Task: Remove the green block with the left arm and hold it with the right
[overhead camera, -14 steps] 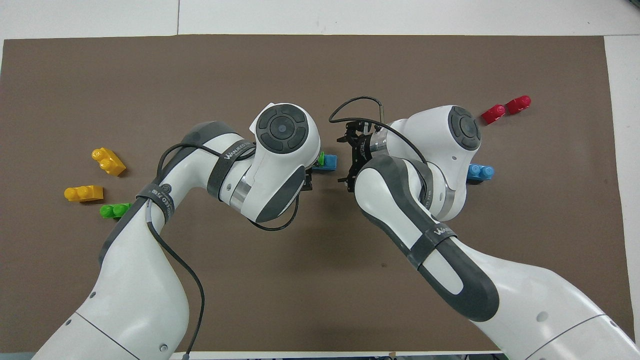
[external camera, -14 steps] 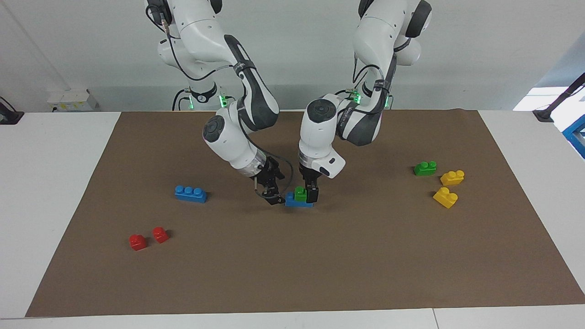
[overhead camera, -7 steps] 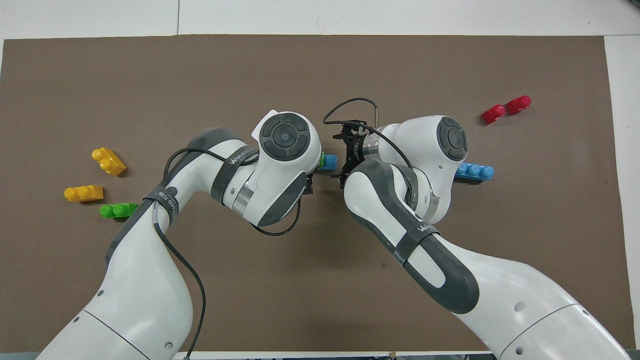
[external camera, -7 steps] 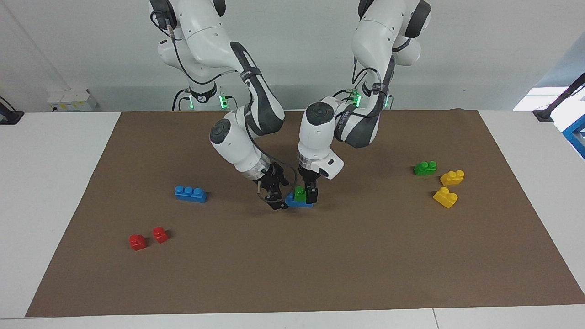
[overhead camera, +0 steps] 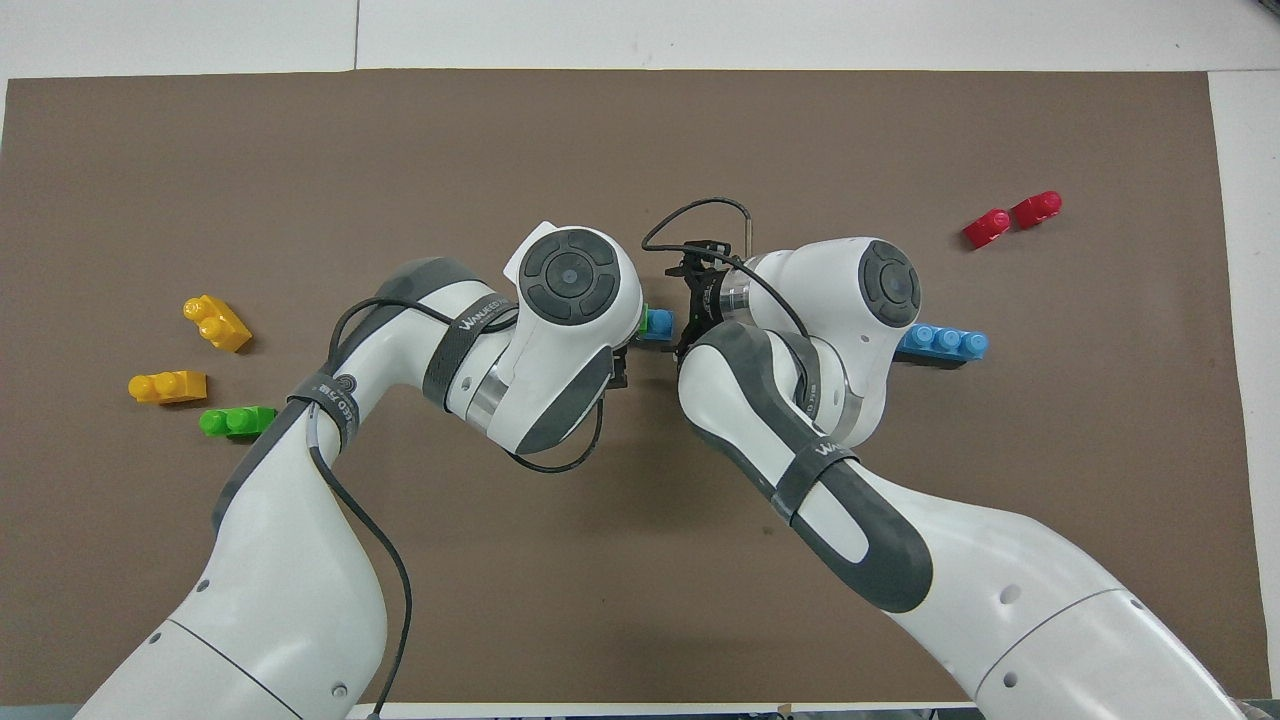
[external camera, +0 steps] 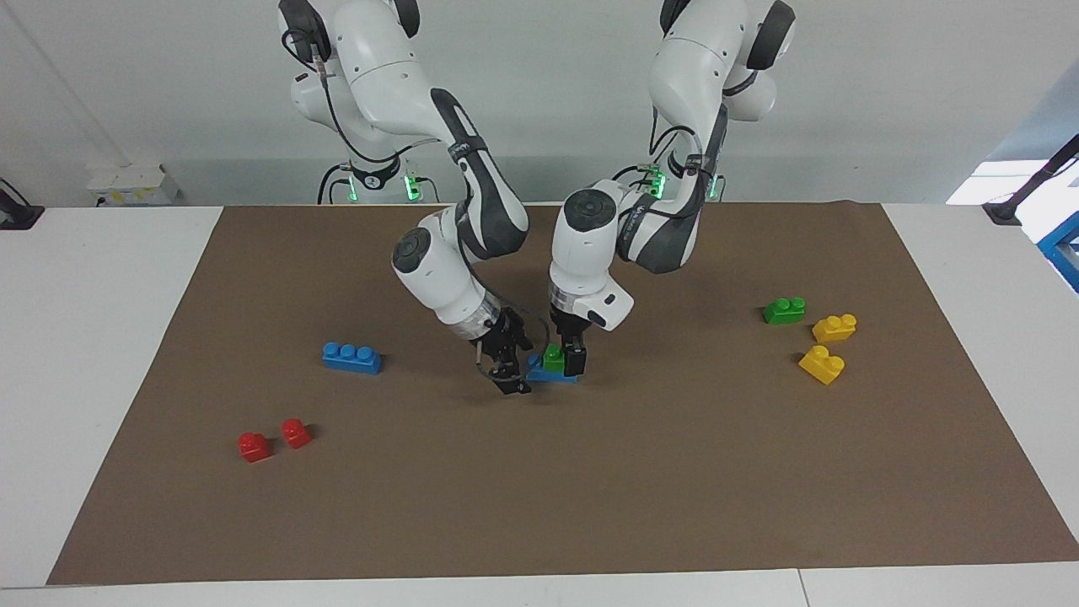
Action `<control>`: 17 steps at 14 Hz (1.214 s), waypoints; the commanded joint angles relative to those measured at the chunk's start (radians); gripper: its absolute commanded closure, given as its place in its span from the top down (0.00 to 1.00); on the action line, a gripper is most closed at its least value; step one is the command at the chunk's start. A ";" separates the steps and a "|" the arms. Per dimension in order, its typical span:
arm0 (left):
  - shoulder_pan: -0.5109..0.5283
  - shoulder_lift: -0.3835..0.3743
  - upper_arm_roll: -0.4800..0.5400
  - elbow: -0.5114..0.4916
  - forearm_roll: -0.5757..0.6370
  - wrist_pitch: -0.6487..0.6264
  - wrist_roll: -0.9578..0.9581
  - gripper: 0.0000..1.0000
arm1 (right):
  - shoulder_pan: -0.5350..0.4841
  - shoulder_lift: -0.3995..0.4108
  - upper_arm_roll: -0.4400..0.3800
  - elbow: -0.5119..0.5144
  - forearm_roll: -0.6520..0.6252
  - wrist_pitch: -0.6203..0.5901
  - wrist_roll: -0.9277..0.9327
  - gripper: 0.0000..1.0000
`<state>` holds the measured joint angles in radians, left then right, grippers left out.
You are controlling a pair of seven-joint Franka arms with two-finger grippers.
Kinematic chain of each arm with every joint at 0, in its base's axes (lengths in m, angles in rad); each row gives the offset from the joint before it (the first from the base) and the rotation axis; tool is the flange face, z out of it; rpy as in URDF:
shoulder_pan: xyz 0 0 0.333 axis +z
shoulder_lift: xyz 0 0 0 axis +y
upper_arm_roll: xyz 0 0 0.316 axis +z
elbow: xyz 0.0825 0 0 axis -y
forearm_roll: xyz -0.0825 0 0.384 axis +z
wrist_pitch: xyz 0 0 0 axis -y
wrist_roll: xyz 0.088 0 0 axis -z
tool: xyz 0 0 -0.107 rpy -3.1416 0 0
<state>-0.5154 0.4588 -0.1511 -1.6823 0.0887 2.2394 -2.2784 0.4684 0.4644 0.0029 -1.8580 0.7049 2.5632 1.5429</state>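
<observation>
At mat centre, both tools low: left tool wide astride green block; right tool wide

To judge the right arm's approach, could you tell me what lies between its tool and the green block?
In the facing view, just the uncovered end of the blue brick carrying the green block separates it from the right tool.

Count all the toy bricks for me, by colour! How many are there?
Blue bricks: 2
Green bricks: 2
Yellow bricks: 2
Red bricks: 2
Total: 8
</observation>
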 commanded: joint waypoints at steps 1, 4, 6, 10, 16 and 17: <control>-0.015 -0.006 0.016 -0.019 0.019 0.023 -0.023 1.00 | 0.032 0.034 -0.003 0.022 0.027 0.046 -0.007 1.00; -0.014 -0.008 0.016 -0.031 0.019 0.034 -0.023 1.00 | 0.035 0.037 -0.003 0.022 0.027 0.049 -0.009 0.90; -0.014 -0.008 0.016 -0.033 0.019 0.034 -0.023 1.00 | 0.039 0.039 -0.003 0.020 0.022 0.049 -0.065 0.25; -0.014 -0.009 0.016 -0.042 0.019 0.043 -0.023 1.00 | 0.053 0.040 -0.004 0.017 0.016 0.048 -0.172 0.00; -0.009 -0.009 0.016 -0.045 0.019 0.045 -0.023 0.97 | 0.049 0.040 -0.004 0.013 0.015 0.046 -0.178 0.00; -0.011 -0.009 0.016 -0.045 0.019 0.043 -0.021 0.89 | 0.047 0.040 -0.004 0.013 0.015 0.046 -0.178 0.00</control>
<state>-0.5154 0.4588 -0.1463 -1.7065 0.0889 2.2617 -2.2805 0.5200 0.4888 0.0015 -1.8551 0.7050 2.5997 1.4003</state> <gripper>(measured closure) 0.026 0.648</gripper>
